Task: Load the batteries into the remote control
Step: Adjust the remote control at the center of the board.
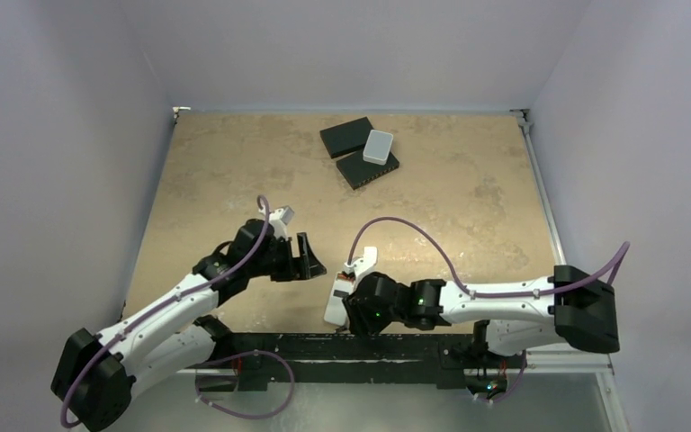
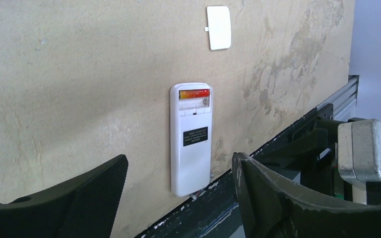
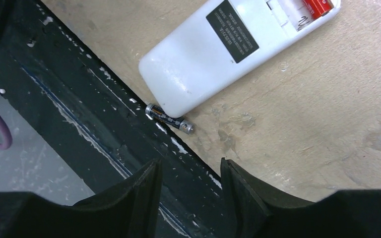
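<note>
Over the near edge of the counter (image 1: pixel 234 162), the left arm (image 1: pixel 171 301) is holding its jaws spread wide and empty, while the right arm (image 1: pixel 504 306) is hovering with its jaws partly open, gripping nothing. Between them the remote control (image 2: pixel 191 144) is lying back-up at that edge, its recess uncovered. Its white cover (image 2: pixel 219 27) is lying farther in. The red-orange battery (image 2: pixel 194 93) is sitting in the recess; the dark battery (image 3: pixel 168 119) is lying loose, touching the remote's lower end.

White remote control (image 2: pixel 191 148), black label (image 2: pixel 195 136); red-orange battery (image 2: pixel 194 92); dark battery (image 3: pixel 168 119); mottled tan table (image 2: pixel 79 74).
</note>
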You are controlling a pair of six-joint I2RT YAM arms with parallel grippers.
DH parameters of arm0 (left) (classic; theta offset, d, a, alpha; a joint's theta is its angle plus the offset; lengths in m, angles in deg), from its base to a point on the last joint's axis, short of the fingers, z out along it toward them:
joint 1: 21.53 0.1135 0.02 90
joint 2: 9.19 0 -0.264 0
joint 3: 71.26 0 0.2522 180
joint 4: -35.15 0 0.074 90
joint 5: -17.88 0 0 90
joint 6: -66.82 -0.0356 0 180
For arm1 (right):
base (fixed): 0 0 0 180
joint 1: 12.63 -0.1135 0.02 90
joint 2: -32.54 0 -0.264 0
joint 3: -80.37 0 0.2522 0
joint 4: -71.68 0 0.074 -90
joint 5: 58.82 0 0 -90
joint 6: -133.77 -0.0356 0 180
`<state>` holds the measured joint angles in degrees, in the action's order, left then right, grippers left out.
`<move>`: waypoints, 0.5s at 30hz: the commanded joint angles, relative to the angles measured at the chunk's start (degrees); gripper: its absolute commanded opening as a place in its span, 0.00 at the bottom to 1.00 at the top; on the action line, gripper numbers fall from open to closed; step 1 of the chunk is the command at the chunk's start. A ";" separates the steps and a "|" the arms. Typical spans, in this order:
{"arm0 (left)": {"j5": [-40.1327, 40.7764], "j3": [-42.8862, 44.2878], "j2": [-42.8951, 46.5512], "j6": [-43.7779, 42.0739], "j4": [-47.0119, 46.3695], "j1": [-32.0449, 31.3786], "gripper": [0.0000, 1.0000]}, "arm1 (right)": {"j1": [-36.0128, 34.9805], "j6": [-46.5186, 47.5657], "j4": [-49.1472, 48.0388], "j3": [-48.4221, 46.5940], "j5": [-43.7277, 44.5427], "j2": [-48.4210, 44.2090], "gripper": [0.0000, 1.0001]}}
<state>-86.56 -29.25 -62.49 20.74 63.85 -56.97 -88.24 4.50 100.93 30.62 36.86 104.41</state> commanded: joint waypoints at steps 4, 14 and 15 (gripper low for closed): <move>2.61 2.86 5.93 0.37 8.69 -0.26 0.81 | -0.47 5.40 -3.32 -4.03 1.71 2.74 0.57; 3.53 8.45 9.37 -0.93 16.88 -0.20 0.81 | -0.69 7.87 -4.16 -8.26 -0.67 10.34 0.63; 3.78 8.99 9.54 -1.28 17.46 -0.24 0.81 | -0.75 7.93 -4.22 -8.57 -0.82 10.91 0.63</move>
<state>-84.27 -24.26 -53.98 20.69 77.33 -56.97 -88.48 10.75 98.50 24.94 37.18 113.92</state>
